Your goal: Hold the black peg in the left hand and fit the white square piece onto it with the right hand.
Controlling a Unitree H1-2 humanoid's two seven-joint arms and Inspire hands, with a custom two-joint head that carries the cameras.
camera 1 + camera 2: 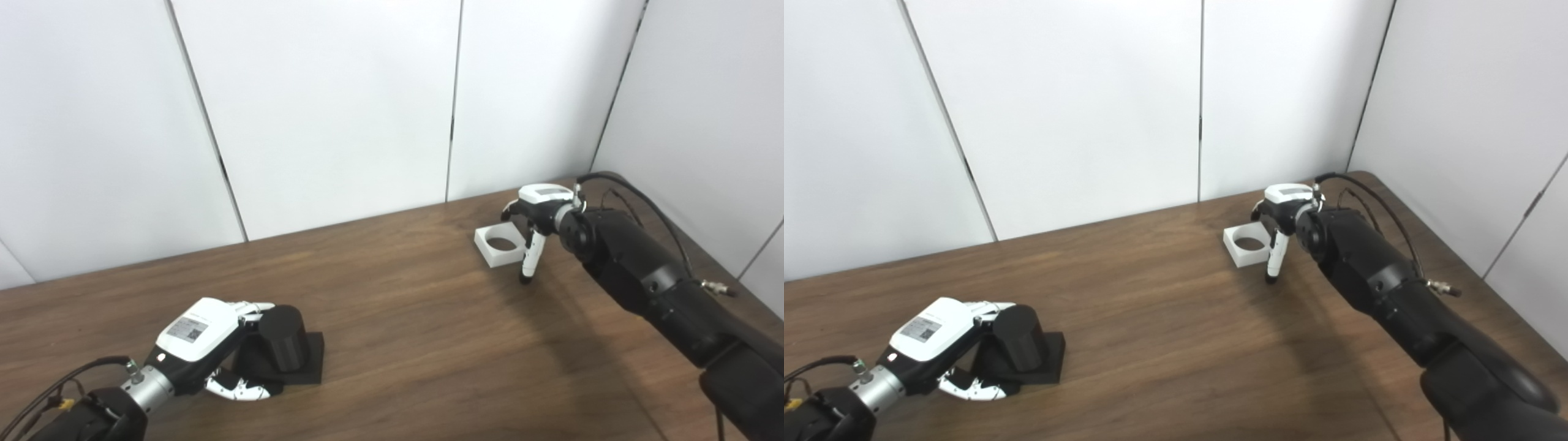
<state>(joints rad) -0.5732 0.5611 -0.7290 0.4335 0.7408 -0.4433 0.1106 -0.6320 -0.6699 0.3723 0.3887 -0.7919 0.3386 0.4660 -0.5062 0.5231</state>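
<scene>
The black peg (283,344), a round post on a square black base, stands on the table at the front left. My left hand (202,343) is cupped around it, with fingers (257,306) behind the post and the thumb low along the base's near side; the grip does not look closed. The white square piece (501,245), with a round hole, lies flat at the back right. My right hand (539,211) is open just to its right, with one finger (530,260) pointing down to the table beside the piece.
The brown wooden table (398,343) is walled by white panels at the back and on the right. My right forearm (649,282) reaches across the table's right side.
</scene>
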